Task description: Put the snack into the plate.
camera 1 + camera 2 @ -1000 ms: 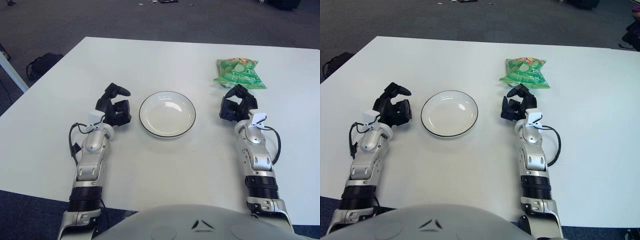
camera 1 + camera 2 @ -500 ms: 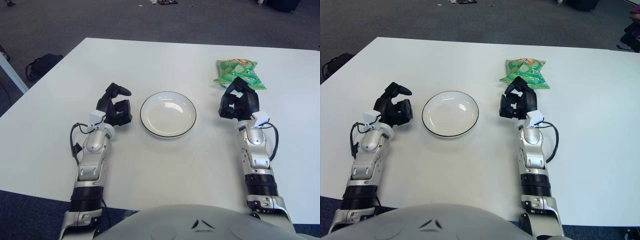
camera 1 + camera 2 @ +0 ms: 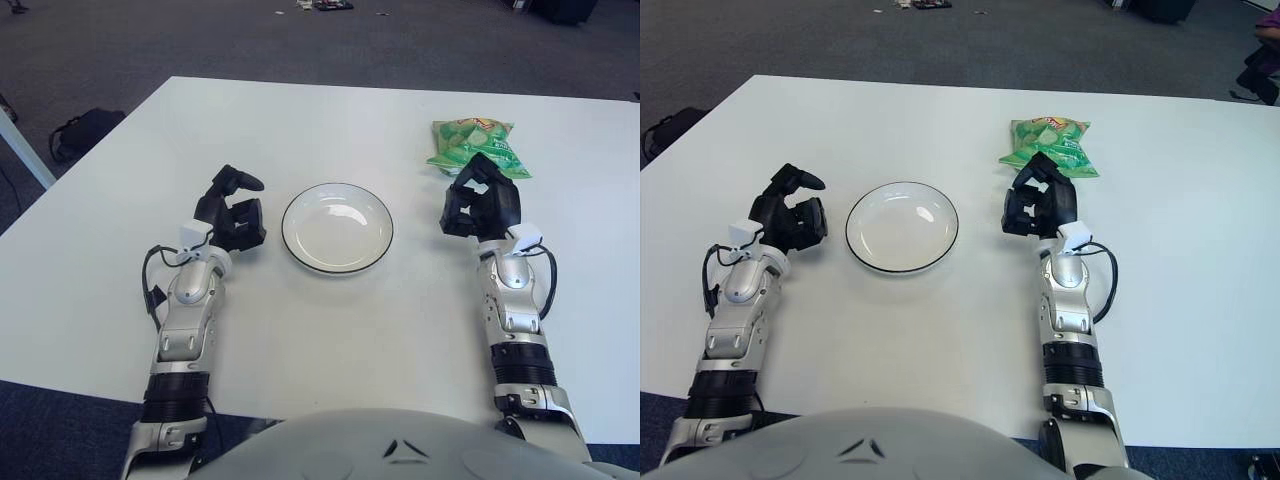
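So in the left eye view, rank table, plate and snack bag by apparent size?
1. Table, by far the largest.
2. Plate.
3. Snack bag, partly covered by the right robot hand and farther away, so unsure.

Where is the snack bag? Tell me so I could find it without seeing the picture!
Look at the big white table and find the round white plate with a thin dark rim in the middle. Go to the robot's right and farther back, just past the black right hand. There lies the snack bag, a crinkly bright green packet, the only colourful thing on the table.
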Controlling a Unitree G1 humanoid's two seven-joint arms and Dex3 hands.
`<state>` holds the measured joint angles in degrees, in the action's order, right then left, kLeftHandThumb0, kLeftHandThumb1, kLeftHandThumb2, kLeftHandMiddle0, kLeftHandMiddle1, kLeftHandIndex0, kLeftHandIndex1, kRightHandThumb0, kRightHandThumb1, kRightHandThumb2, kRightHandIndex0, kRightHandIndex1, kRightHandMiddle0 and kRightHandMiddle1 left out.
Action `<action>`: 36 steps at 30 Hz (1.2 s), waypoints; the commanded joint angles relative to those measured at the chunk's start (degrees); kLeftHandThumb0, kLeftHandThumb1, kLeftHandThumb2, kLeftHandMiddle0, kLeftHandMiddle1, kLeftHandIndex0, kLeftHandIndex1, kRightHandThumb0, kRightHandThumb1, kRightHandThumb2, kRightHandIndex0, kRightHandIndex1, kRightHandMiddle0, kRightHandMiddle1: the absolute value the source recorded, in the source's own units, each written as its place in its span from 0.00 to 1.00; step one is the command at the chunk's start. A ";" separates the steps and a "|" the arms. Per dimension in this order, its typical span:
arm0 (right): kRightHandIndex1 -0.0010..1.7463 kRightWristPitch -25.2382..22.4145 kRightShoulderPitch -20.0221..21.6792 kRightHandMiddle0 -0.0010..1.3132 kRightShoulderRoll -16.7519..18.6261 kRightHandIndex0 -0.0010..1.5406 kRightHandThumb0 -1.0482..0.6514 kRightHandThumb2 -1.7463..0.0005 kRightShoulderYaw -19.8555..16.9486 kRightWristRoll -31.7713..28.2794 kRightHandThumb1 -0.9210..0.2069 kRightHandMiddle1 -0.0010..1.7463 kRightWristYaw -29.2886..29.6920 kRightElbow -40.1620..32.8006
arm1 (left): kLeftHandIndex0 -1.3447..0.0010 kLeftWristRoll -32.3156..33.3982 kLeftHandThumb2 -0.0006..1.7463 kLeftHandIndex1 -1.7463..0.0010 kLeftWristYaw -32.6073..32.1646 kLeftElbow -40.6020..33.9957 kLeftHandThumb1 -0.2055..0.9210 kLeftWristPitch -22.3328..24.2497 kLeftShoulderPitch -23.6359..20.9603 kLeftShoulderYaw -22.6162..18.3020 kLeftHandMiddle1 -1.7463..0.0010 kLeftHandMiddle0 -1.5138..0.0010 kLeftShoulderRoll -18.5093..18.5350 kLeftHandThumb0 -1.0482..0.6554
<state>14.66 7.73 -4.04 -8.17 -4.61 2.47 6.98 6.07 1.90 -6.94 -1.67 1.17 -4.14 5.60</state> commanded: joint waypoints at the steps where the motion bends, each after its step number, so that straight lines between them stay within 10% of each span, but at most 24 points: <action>1: 1.00 -6.55 -6.40 0.55 2.17 0.82 0.30 0.16 -0.80 0.15 0.65 1.00 2.63 -0.38 | 0.64 -0.14 0.64 0.00 -0.44 3.95 0.61 -0.37 4.30 0.41 0.00 0.23 -2.27 0.36; 10: 1.00 -18.45 -5.77 0.52 -2.26 0.75 0.32 0.19 -0.21 5.52 0.61 1.00 4.58 -12.07 | 0.62 -0.29 0.66 0.00 -0.44 4.57 0.58 -1.24 3.99 0.15 0.00 0.22 -2.26 0.36; 36: 1.00 -23.32 -0.34 0.42 -23.33 0.68 0.35 0.30 1.70 24.53 0.47 1.00 -6.27 -21.51 | 0.62 -1.32 0.66 0.00 -0.87 4.20 0.57 -1.98 4.98 0.06 0.00 0.20 -1.93 0.36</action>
<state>-9.35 4.95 -23.85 -6.15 17.32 -3.17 -17.02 5.22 1.43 -6.07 -2.95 1.42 -4.46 5.52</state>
